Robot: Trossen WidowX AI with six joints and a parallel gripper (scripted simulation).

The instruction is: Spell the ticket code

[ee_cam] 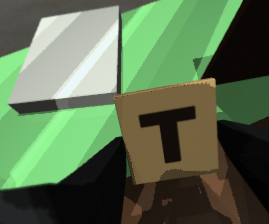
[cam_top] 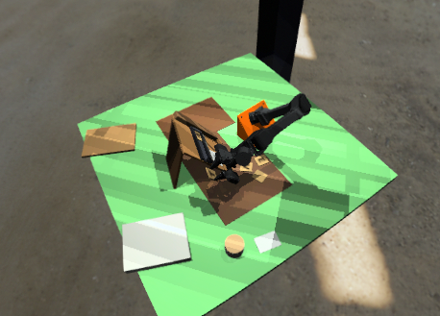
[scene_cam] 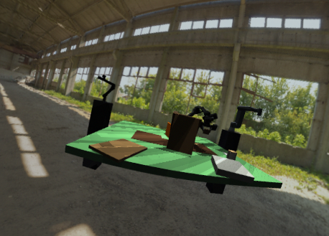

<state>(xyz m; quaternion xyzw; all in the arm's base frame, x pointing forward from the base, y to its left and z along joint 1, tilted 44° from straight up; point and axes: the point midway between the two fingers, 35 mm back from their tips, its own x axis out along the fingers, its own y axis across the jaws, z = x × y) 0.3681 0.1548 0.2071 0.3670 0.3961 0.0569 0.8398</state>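
Observation:
My gripper (cam_top: 215, 172) (scene_cam: 207, 129) (ee_cam: 169, 135) is shut on a square wooden tile marked T (ee_cam: 200, 150), which is upright in the wrist view. It is in the air over the brown mat (cam_top: 231, 211), off the lower end of the slanted board (cam_top: 183, 139) (scene_cam: 184, 133). The dark letter rail (cam_top: 206, 149) runs along the board's face. One pale tile (cam_top: 198, 135) seems to sit in it; its letter is unreadable. Loose tiles (cam_top: 246, 167) (cam_top: 261, 160) (cam_top: 259, 176) lie on the mat. A small white card (cam_top: 267, 242) lies near the counter's edge; no print is readable.
A white slab (cam_top: 156, 242) (scene_cam: 233, 168) (ee_cam: 72, 55) and a round wooden-topped piece (cam_top: 234, 244) (scene_cam: 232, 154) stand on the green counter. A flat wooden panel (cam_top: 110, 140) (scene_cam: 116, 148) lies at its edge. An orange block (cam_top: 245, 126) (scene_cam: 168, 129) is beside the arm.

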